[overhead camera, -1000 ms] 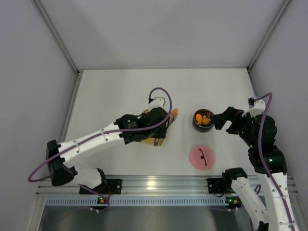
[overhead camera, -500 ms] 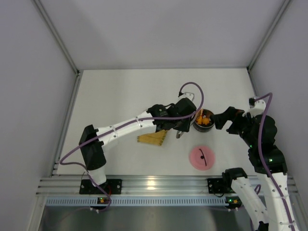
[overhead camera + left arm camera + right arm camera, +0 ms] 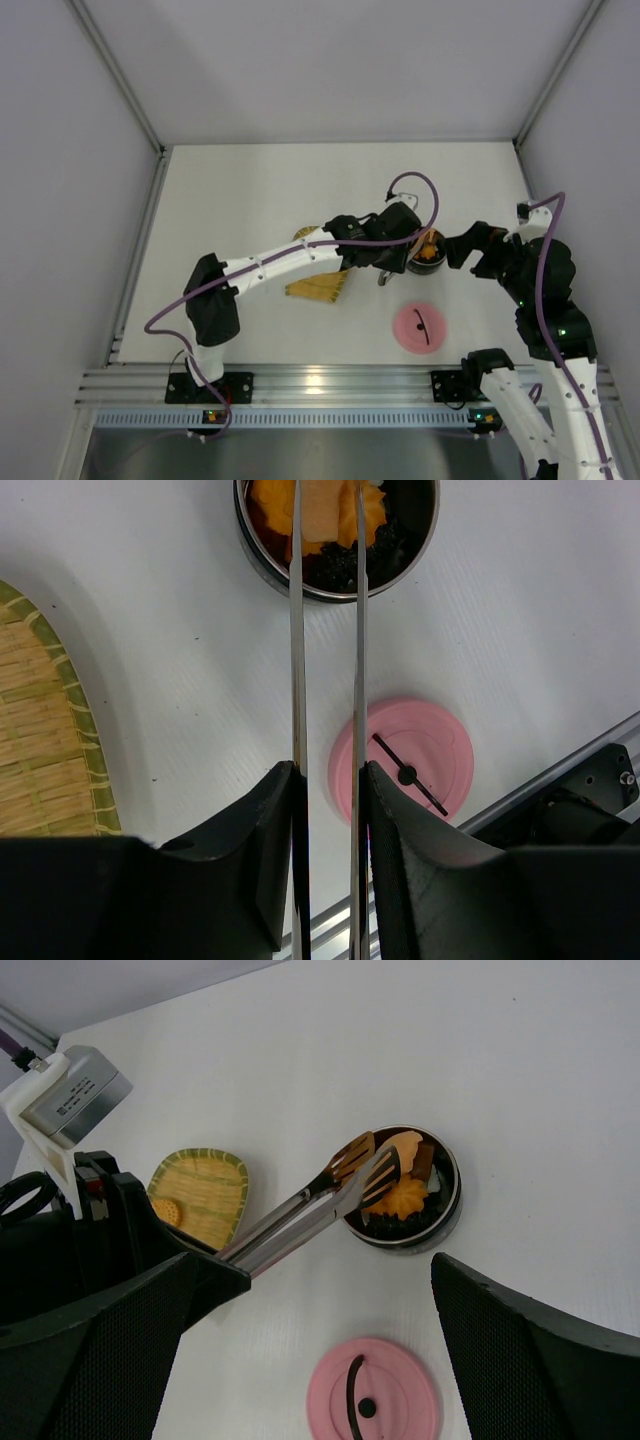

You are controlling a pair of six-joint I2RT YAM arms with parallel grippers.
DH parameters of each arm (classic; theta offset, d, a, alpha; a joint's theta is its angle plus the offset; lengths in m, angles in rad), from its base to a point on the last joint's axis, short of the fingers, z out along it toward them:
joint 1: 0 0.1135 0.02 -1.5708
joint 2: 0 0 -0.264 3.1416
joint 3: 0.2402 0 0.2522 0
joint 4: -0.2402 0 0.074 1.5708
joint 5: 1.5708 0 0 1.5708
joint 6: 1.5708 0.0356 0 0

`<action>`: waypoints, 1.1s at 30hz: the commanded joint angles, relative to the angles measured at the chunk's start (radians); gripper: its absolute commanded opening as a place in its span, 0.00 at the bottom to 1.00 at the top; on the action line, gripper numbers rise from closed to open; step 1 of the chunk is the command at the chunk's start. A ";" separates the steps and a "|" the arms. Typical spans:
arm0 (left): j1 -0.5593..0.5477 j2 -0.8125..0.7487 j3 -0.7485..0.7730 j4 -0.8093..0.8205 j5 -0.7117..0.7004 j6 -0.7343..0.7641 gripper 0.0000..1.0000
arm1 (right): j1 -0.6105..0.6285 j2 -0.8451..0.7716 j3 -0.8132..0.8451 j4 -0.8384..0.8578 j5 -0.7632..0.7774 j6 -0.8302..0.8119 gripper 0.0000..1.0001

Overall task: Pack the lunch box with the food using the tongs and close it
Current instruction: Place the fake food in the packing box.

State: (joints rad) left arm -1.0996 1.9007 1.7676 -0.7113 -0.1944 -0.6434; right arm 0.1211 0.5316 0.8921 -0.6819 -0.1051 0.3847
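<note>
The light, stiff lid [image 3: 421,327], judged best taken by its rim, is seen lying flat nearest the bases, while beyond it the springy, slick tongs [image 3: 296,630] are clamped by the left gripper [image 3: 327,780] over the food [image 3: 405,1198] in the box [image 3: 440,1222], beside which the right gripper [image 3: 330,1340] is held wide open and empty.

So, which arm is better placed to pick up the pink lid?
Right, probably. The right gripper is open and empty beside the lunch box, near the lid. The left gripper is shut on the tongs, tips over the box.
</note>
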 commanded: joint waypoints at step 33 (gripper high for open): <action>-0.009 -0.138 -0.080 0.065 0.003 0.016 0.48 | -0.011 -0.004 0.022 0.012 0.002 -0.006 0.99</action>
State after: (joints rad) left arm -1.1023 1.8431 1.6810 -0.7017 -0.1940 -0.6476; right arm 0.1211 0.5312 0.8921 -0.6815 -0.1055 0.3851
